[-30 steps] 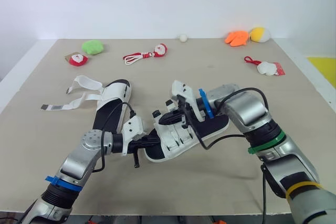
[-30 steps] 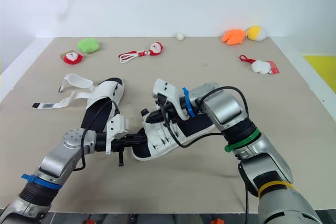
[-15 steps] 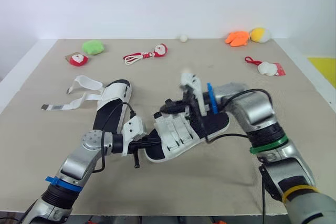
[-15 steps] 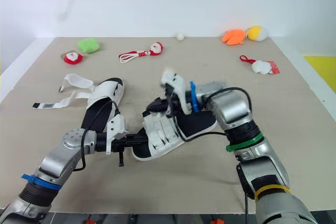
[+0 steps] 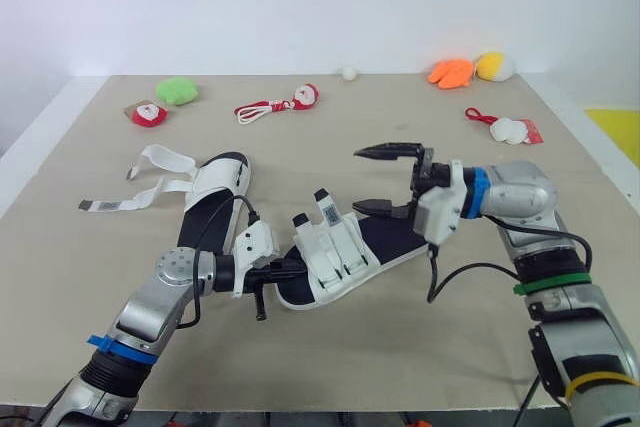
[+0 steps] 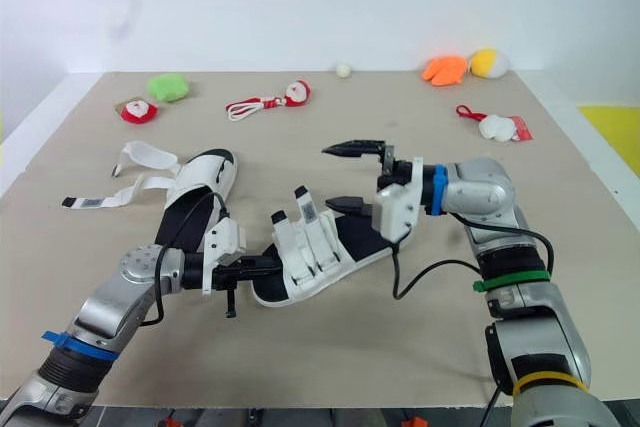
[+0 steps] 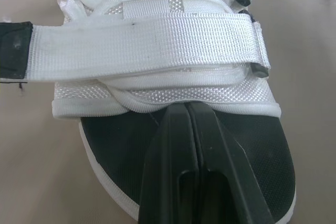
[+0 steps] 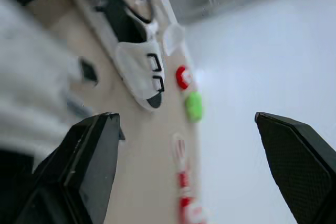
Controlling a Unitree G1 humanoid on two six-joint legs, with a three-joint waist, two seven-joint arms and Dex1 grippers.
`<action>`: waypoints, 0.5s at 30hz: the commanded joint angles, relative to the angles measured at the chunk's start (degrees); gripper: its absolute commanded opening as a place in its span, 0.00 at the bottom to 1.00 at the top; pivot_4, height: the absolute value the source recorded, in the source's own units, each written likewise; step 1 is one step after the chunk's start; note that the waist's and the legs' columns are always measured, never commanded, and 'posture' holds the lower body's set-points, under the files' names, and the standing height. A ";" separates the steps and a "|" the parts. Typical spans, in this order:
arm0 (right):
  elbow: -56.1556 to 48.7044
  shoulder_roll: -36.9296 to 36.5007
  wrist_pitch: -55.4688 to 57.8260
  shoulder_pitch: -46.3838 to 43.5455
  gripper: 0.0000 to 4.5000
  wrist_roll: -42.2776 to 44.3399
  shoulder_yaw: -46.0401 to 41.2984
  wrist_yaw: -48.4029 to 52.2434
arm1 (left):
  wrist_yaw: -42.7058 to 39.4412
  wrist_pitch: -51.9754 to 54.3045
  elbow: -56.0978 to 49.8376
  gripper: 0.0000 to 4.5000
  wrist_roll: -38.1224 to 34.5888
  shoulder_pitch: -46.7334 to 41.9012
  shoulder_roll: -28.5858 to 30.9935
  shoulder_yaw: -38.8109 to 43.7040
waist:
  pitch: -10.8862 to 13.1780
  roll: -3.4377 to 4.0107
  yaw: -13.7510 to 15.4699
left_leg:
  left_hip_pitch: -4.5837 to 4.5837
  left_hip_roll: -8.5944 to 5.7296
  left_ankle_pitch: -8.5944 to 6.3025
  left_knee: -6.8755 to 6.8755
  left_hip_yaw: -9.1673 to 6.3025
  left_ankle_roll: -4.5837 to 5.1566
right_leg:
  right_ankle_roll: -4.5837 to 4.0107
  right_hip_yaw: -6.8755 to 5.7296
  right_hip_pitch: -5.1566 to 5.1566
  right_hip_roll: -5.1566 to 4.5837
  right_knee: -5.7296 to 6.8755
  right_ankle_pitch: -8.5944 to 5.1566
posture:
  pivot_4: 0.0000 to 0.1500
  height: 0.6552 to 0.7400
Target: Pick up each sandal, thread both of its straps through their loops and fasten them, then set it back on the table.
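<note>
White webbing over a black footbed makes up the sandal [image 5: 338,255] lying on the beige table [image 5: 400,347], and everything else is placed from it. Its toe points toward the robot's left.

The left gripper [image 5: 278,270] sits at that toe end with its two fingers pressed flat together, no gap between them. In the left wrist view the fingertips [image 7: 177,121] meet the front edge of the white upper, over the footbed. I cannot tell whether any webbing is nipped between them. Both straps [image 7: 142,43] lie flat across the upper, each running to a black loop [image 7: 258,67] at its side. Two strap ends [image 5: 322,209] stick out past the sandal's far edge.

Above the sandal's heel end hangs the right gripper [image 5: 357,181], its jaws spread wide, one finger over the other, holding nothing. The lower finger is well above the heel's footbed, not touching it.

Left of the sandal and slightly beyond it lies the second sandal [image 5: 215,195]. Its loose straps [image 5: 160,160] are splayed out on the side away from the first sandal.

Well beyond the sandal, along the table's far part, lie small toys:
- a green plush [image 5: 176,89] and a red-and-white toy [image 5: 148,113] off to the left
- a red-corded toy [image 5: 298,98] and a white ball [image 5: 349,73] about straight behind
- an orange plush [image 5: 451,72], a yellow plush [image 5: 494,66] and another red-corded toy [image 5: 508,129] to the right
</note>
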 commanded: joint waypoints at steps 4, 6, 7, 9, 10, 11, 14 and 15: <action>8.84 -1.75 -19.27 -4.63 0.99 -14.93 0.11 -8.93 | -0.21 1.82 1.86 0.00 1.03 1.49 -0.16 -2.59 | 0.01 -0.01 0.09 | 0.04 -0.05 0.00 -0.01 0.05 0.00 | -0.25 0.08 0.02 -0.05 0.00 0.18 | 1.00 1.00; 7.23 -2.35 -19.27 -4.07 0.99 -19.84 1.54 -14.29 | -0.15 1.91 1.72 0.00 0.99 1.59 -0.11 -2.34 | 0.01 -0.01 0.11 | 0.03 -0.08 0.00 0.00 0.05 0.00 | -0.26 0.09 0.02 -0.08 0.00 0.18 | 1.00 1.00; 6.40 -2.70 -19.27 -3.86 0.99 -23.40 2.25 -17.11 | -0.15 1.95 1.62 0.00 0.97 1.69 -0.05 -2.26 | 0.00 -0.01 0.10 | 0.04 -0.10 0.00 0.00 0.06 -0.01 | -0.27 0.12 0.00 -0.09 0.01 0.18 | 1.00 1.00; 5.75 -3.20 -19.27 -3.71 0.99 -30.40 3.00 -22.96 | -0.04 2.10 1.31 0.00 0.91 1.87 -0.01 -2.11 | 0.00 -0.01 0.10 | 0.05 -0.10 0.00 -0.01 0.06 -0.01 | -0.28 0.13 0.00 -0.08 0.02 0.19 | 1.00 1.00; 5.67 -3.43 -19.27 -3.75 0.99 -33.47 3.26 -26.45 | 0.08 2.20 1.17 0.00 0.85 1.96 -0.03 -2.01 | 0.00 -0.01 0.10 | 0.06 -0.10 0.01 0.00 0.05 -0.02 | -0.29 0.13 0.00 -0.08 0.04 0.19 | 1.00 1.00; 5.86 -3.73 -19.27 -3.80 0.99 -36.31 3.35 -29.87 | 0.26 2.31 0.94 0.00 0.80 2.13 0.00 -1.88 | 0.00 -0.01 0.08 | 0.06 -0.10 0.01 0.00 0.05 -0.02 | -0.30 0.13 -0.01 -0.08 0.04 0.18 | 1.00 1.00; 5.01 -4.88 -19.27 -4.51 0.99 -46.05 3.98 -40.32 | 0.48 2.48 0.52 0.00 0.64 2.56 0.21 -1.60 | 0.00 -0.01 0.08 | 0.09 -0.11 0.01 0.00 0.07 -0.02 | -0.32 0.16 0.00 -0.07 0.05 0.17 | 1.00 1.00; 4.75 -5.11 -19.27 -4.87 0.99 -49.14 4.11 -43.67 | 0.52 2.49 0.40 0.00 0.60 2.72 0.31 -1.59 | 0.00 -0.01 0.06 | 0.10 -0.12 0.01 -0.01 0.07 -0.02 | -0.33 0.18 0.00 -0.08 0.05 0.17 | 1.00 1.00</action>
